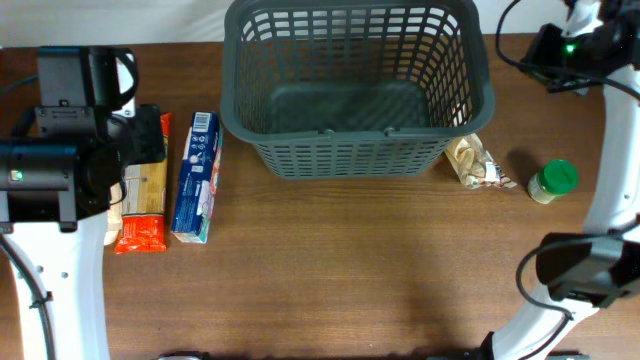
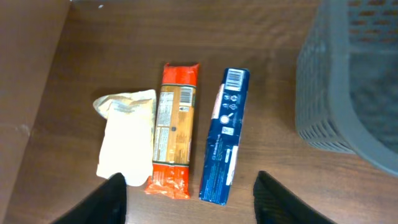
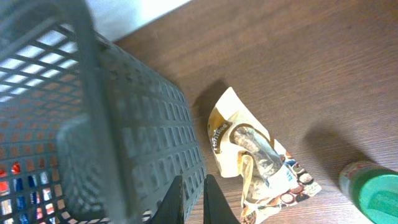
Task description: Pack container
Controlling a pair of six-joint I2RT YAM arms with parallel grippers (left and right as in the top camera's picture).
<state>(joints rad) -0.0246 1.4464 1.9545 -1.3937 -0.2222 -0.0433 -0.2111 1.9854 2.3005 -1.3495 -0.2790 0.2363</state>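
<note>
Evidently nothing packed yet: basket empty; box, pack, pouch left of it, bag + jar right of it. L gripper over pack, spread, empty; R gripper clenched, empty.

— What lies around the blue box?
— An orange packet sits just beside it on the left, parallel to it on the wooden table. Beyond the packet is a cream pouch, its edge against the packet.
— And to the box's right?
— Well apart from it, a crumpled beige snack bag. Farther still from the box, near that bag, is a small green-lidded jar.
</note>
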